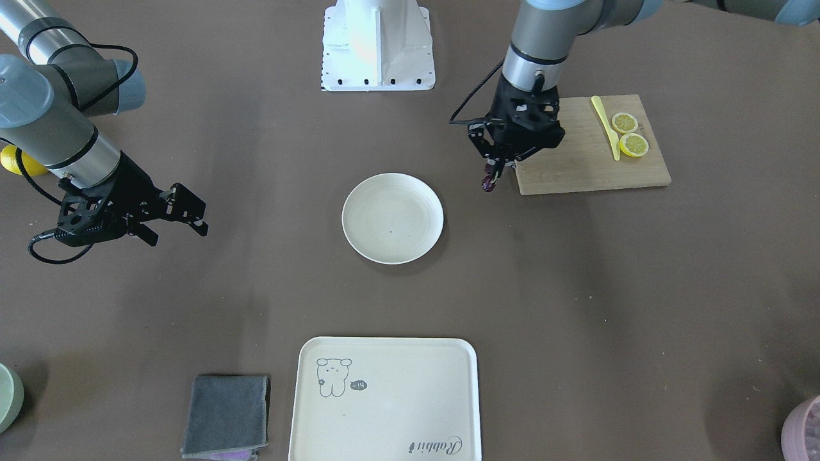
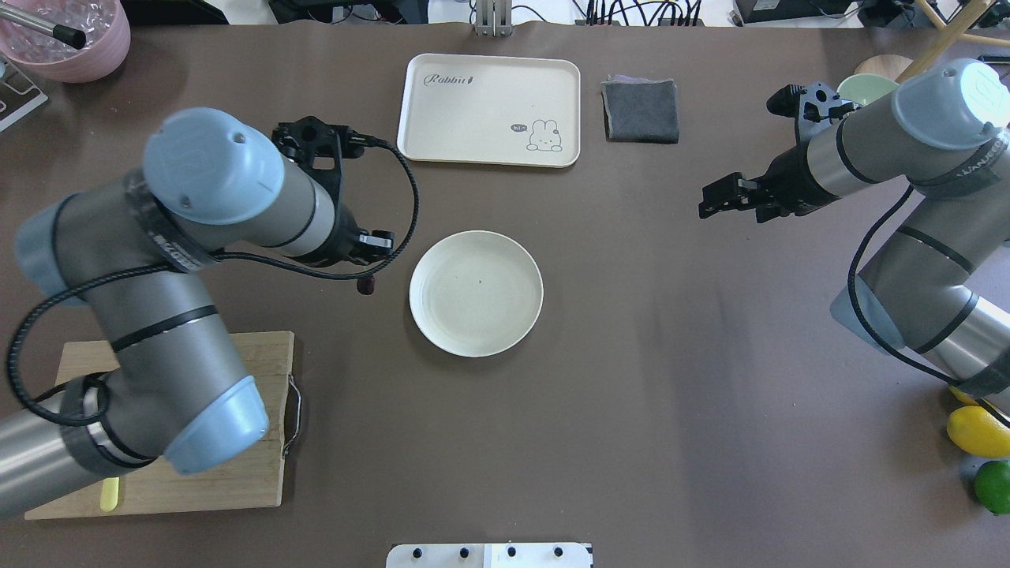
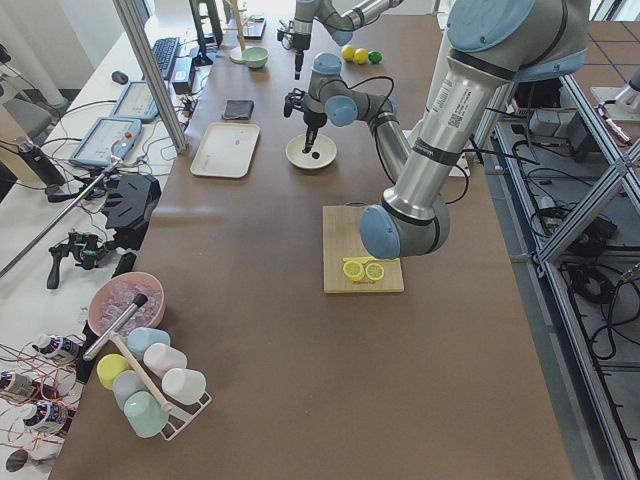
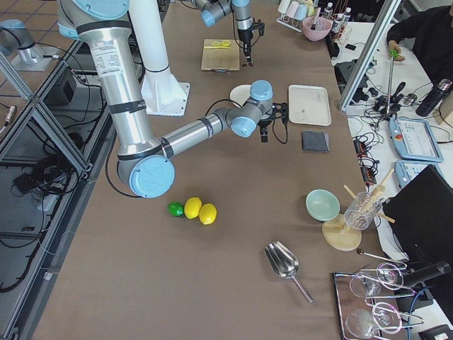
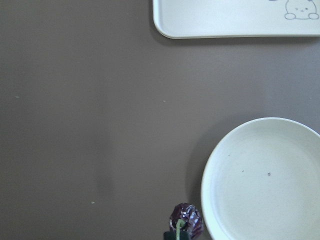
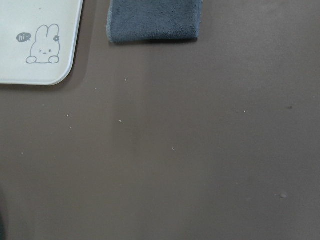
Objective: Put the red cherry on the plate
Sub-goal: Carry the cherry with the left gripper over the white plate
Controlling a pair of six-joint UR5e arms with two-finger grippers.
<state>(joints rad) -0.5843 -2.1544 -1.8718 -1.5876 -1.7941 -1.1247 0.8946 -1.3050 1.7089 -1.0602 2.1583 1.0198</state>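
Brown table point(image 2: 631, 379) runs under both my arms; far to my left lies the wooden board point(image 1: 576, 160) with the lemon slices point(image 1: 629, 133); next comes my left gripper point(image 1: 496, 168), fingers pinched on the stem of the cherry point(image 2: 364, 285), which dangles below them clear of the table; in the wrist view the cherry hangs just beside the rim of the plate point(image 2: 476, 293), not yet over it; the plate is bare; I judge the pick done and the carry nearly done; what is left is a short move rightward over the plate, a lowering and a release; well to the right my right gripper point(image 1: 176, 227) hovers with its fingers spread, holding nothing.
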